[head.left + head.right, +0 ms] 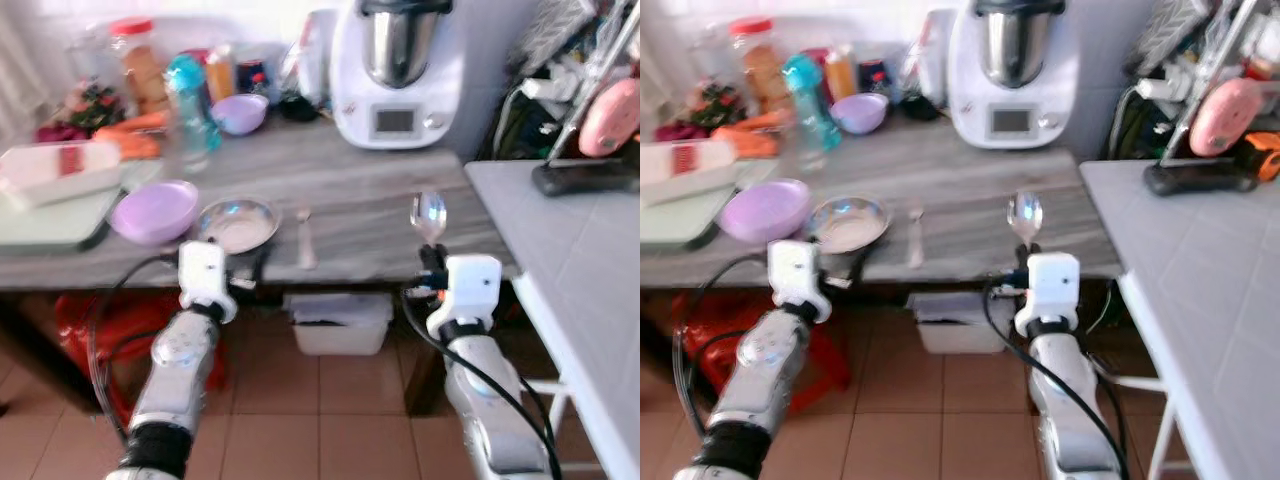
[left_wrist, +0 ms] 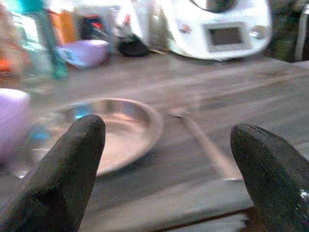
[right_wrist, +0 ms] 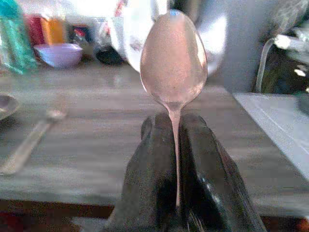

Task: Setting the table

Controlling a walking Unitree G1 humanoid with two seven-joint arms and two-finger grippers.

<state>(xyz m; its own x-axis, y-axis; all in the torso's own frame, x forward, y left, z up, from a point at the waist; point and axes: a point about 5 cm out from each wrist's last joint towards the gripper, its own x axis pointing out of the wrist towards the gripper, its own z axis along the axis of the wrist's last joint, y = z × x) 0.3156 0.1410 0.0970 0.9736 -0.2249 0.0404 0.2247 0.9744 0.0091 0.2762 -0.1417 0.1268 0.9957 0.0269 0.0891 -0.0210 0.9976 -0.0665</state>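
Right gripper (image 3: 175,145): fingers clamped on the handle of a metal spoon (image 3: 174,58), bowl raised above the near edge of the grey wooden table (image 1: 380,190). Left gripper (image 2: 166,159): fingers spread wide, holding nothing, at the near table edge before a steel plate (image 1: 237,223). Fork (image 1: 305,240) lying just right of plate; lilac bowl (image 1: 155,211) to its left.

Head stereo pair looks forward-down over table (image 1: 380,200). Wrist cameras sit low at table edge, looking along fingers; both share metal plate (image 2: 116,130).
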